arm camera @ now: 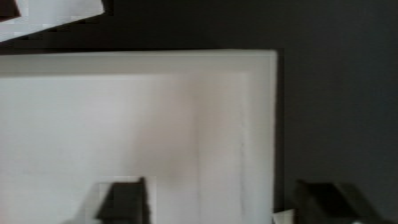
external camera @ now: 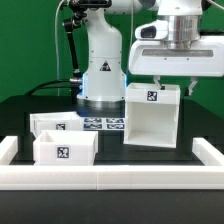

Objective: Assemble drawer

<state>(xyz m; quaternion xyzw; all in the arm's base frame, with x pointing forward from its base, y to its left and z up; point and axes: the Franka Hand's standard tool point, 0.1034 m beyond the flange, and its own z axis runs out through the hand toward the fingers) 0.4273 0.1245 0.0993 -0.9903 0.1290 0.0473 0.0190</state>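
I read this as the approach for a grasp on the case (external camera: 152,118). My pincer (external camera: 175,88) hangs half open around the case's top edge, with one finger (arm camera: 121,200) over the white face and the other past the side. The wall already sits between the jaws; next I'd just close. The front box (external camera: 65,150) and back box (external camera: 55,124) sit well apart from the pincer. The wrist view is blurred and crops the fingertips, so I cannot tell whether they touch.

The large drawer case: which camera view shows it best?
The exterior view: the whole large drawer case stands there, open front visible. The wrist view shows only a flat white part of it, close and blurred.
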